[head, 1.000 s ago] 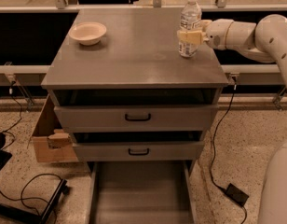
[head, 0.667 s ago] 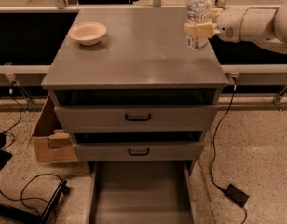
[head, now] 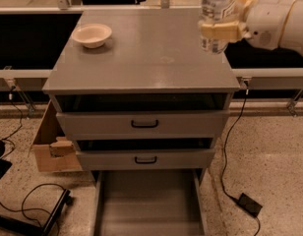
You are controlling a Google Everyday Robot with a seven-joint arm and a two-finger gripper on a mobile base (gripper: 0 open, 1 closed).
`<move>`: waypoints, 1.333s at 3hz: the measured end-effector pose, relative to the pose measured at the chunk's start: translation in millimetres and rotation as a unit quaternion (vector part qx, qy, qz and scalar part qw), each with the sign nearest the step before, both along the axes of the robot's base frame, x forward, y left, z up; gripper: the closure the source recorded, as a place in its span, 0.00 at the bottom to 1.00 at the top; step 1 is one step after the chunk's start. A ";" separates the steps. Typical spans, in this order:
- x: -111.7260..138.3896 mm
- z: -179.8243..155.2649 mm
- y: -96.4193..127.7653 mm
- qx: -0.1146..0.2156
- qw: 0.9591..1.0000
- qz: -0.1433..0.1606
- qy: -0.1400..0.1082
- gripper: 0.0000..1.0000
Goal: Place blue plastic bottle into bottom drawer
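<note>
The blue plastic bottle (head: 216, 8) is clear with a white-and-bluish label; its cap is cut off by the top edge of the view. My gripper (head: 221, 29) comes in from the right on a white arm and is shut on the bottle, holding it upright in the air above the cabinet top's right rear part. The bottom drawer (head: 148, 208) is pulled out at the cabinet's foot, a wide shallow grey tray, far below the bottle and to its left.
A small cream bowl (head: 92, 35) sits on the grey cabinet top (head: 141, 58) at the back left. Two upper drawers with black handles (head: 144, 124) are above the open one. A cardboard box (head: 50, 146) stands left of the cabinet; cables and a black adapter (head: 250, 204) lie on the floor.
My gripper has lifted the bottle off the cabinet top; it now hangs higher, with its cap out of the top of the view.
</note>
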State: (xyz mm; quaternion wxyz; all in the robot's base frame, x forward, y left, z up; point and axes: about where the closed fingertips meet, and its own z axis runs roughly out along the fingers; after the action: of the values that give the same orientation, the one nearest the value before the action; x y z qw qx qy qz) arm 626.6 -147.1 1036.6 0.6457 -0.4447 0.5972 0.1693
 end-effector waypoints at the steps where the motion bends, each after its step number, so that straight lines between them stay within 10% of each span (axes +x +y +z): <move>1: -70.4 -33.6 8.9 -0.016 1.000 -0.009 -0.013 1.00; 3: -145.4 -226.1 -46.9 -0.053 0.989 -0.070 0.118 1.00; 4: -145.1 -225.3 -47.0 -0.053 0.989 -0.070 0.117 1.00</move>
State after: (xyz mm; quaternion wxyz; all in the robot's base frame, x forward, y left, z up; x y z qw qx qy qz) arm 481.5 -194.1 811.3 0.5570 -0.4128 0.7065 0.1424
